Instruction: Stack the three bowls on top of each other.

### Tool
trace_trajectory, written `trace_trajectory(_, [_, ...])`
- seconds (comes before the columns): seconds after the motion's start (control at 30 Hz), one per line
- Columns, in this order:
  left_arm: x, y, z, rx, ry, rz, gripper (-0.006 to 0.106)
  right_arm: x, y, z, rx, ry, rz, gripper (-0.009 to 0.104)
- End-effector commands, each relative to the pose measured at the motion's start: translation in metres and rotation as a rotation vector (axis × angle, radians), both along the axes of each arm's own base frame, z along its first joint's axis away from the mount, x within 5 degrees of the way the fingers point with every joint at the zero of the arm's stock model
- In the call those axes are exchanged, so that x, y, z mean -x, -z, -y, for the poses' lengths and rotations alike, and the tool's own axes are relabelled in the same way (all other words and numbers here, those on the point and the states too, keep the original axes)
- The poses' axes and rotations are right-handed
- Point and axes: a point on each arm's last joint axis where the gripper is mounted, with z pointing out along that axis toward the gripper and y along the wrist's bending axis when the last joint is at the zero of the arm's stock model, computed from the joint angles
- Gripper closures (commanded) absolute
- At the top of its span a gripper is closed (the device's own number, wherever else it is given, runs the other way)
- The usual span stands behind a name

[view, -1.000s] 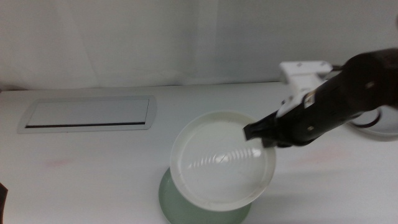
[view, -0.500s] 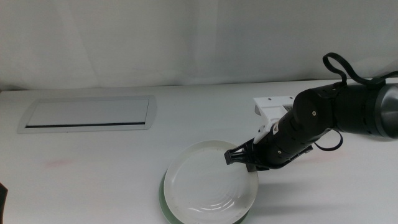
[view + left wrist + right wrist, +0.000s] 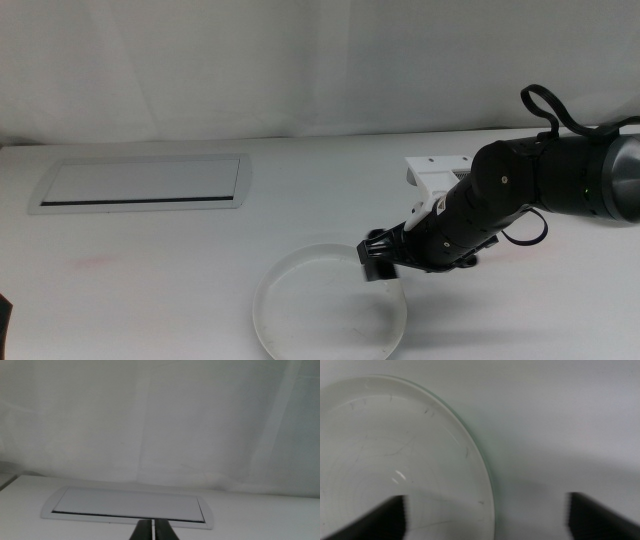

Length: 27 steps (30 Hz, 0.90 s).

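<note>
Under my right claw, whose jaws are matt black plastic, the round cream white plastic bowl looks smooth and faintly glossy, its inside marked by fine hairline scratches. A thin mint green rim edges that bowl. The white tabletop looks matt and smooth.

We see the right arm as a thick, rounded, glossy black body with a black cable looping above it. A white boxy block sits on its wrist. The right gripper ends in small dark jaws. The left gripper shows two slim dark jaws, tapering upward.
</note>
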Motion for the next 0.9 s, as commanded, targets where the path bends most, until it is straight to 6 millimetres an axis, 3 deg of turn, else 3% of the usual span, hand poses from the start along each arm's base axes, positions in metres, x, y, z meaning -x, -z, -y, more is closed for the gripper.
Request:
trace_trajectory(0.0, [0.000,0.011,0.000,0.008,0.000,-0.019,0.103,0.000,-0.003,-0.003,-0.010,-0.015,0.004,-0.002])
trace_trajectory(0.03, [0.000,0.011,0.000,0.008,0.000,-0.019,0.103,0.001,-0.004,-0.002,-0.005,-0.026,0.009,-0.008])
trace_trajectory(0.17, [0.000,0.011,0.000,0.008,0.000,-0.019,0.103,0.001,-0.014,0.000,0.017,-0.069,0.038,-0.008])
trace_trajectory(0.27, [0.000,0.011,0.000,0.008,0.000,-0.019,0.103,-0.001,-0.036,0.005,0.067,-0.121,0.083,-0.008])
trace_trajectory(0.37, [0.000,0.011,0.000,0.008,0.000,-0.019,0.103,-0.008,-0.070,0.024,0.144,-0.114,0.138,-0.008])
trace_trajectory(0.47, [0.000,0.011,0.000,0.008,0.000,-0.019,0.103,-0.014,-0.108,0.057,0.233,-0.026,0.224,-0.008])
trace_trajectory(0.6, [0.000,0.011,0.000,0.008,0.000,-0.019,0.103,-0.008,-0.153,0.118,0.324,0.118,0.308,-0.008])
trace_trajectory(0.77, [0.000,0.011,0.000,0.008,0.000,-0.019,0.103,0.018,-0.188,0.192,0.375,0.342,0.306,-0.008])
trace_trajectory(0.87, [0.000,0.011,0.000,0.008,0.000,-0.019,0.103,0.037,-0.202,0.223,0.374,0.458,0.343,-0.008])
